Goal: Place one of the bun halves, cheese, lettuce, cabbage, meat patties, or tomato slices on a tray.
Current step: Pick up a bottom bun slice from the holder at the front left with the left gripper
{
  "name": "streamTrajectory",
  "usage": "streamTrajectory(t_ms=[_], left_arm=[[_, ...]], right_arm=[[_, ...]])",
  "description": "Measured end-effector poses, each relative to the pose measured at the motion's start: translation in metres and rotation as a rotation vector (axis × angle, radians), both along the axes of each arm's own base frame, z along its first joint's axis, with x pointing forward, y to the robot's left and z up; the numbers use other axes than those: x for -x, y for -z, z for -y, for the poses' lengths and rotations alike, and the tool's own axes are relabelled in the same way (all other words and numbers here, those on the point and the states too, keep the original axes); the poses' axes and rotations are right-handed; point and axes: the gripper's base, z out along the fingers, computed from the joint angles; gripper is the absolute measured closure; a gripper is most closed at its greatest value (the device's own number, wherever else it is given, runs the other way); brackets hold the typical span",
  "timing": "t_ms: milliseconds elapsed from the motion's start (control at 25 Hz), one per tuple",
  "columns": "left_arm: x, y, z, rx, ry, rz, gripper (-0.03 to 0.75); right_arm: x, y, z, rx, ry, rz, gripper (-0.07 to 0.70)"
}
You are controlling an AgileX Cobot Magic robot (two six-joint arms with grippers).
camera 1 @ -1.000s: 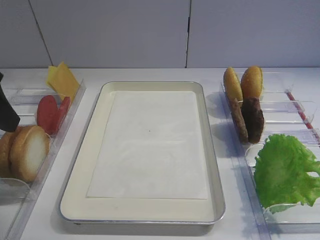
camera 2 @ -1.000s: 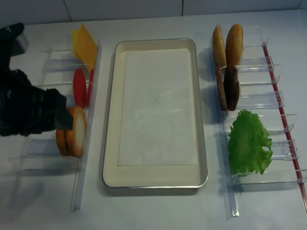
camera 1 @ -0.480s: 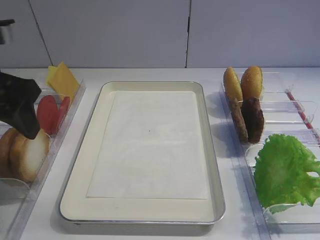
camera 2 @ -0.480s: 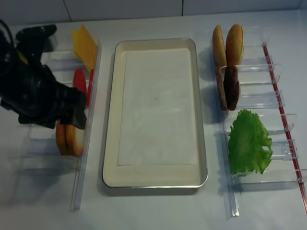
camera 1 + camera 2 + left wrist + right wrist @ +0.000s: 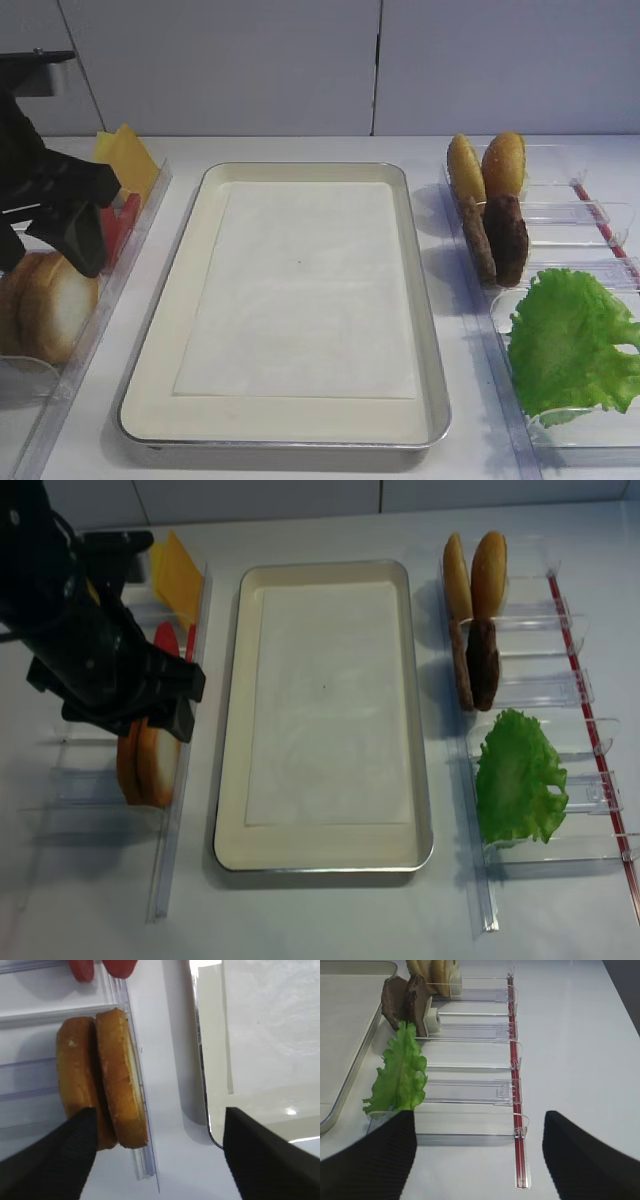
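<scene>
Left wrist view showed the left gripper (image 5: 155, 1155) spread wide, holding nothing, above the pale-faced bun half (image 5: 121, 1077) standing just beside the tray (image 5: 212, 1060) rim. Right gripper (image 5: 477, 1157) likewise gaped empty near the lettuce (image 5: 400, 1072).

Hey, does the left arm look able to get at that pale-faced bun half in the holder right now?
Probably yes. The left gripper hangs open right over the bun half, which stands on edge against a second bun, with nothing visible between the fingers and it. The holder wall alongside leaves little room.

Bright green lettuce (image 5: 516, 778), yellow-orange cheese (image 5: 177, 577), cream tray (image 5: 232, 780), red tomato slices (image 5: 102, 967).
</scene>
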Motion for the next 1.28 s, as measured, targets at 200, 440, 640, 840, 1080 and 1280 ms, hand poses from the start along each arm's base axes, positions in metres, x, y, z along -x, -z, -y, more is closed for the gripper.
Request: streamTrajectory(t_ms=[200, 440, 640, 840, 1080, 1280], left_arm=[[-0.005, 0.008, 0.001, -0.014, -0.005, -0.026, 0.231], [-0.007, 0.011, 0.001, -0.018, -0.005, -0.038, 0.231], [-0.007, 0.011, 0.001, -0.018, -0.005, -0.038, 0.241], [-0.007, 0.011, 0.001, -0.018, -0.005, -0.038, 0.242], [-0.01, 0.016, 0.006, -0.015, 0.012, -0.053, 0.242], [-0.013, 0.018, 0.008, -0.027, 0.011, -0.062, 0.243]], right_arm=[[0.0, 0.0, 0.0, 0.0, 0.0, 0.0, 0.087], [0.0, 0.0, 0.0, 0.002, 0.001, 0.0, 0.087], [0.0, 0.0, 0.0, 0.002, 0.001, 0.0, 0.087], [0.0, 0.0, 0.0, 0.002, 0.001, 0.0, 0.087], [0.0, 0.0, 0.0, 0.002, 0.001, -0.001, 0.087], [0.0, 0.0, 0.0, 0.002, 0.001, -0.001, 0.087]])
